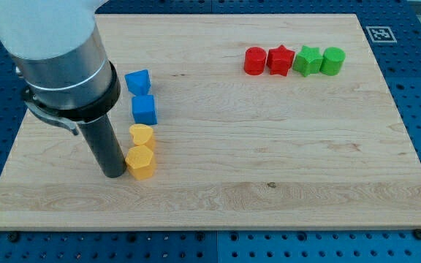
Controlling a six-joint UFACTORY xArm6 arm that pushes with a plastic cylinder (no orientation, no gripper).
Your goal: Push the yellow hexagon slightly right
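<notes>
The yellow hexagon (140, 162) lies on the wooden board (269, 168) at the lower left. My tip (113, 174) rests on the board just to the left of the hexagon, touching or nearly touching its left side. A yellow heart-shaped block (142, 135) sits directly above the hexagon, touching it.
A blue cube (144, 110) and a blue angular block (137, 81) stand in a column above the yellow blocks. At the view's top right is a row: red cylinder (254, 61), red star (280, 60), green star (308, 61), green cylinder (332, 61). The arm's body (57, 51) covers the top left.
</notes>
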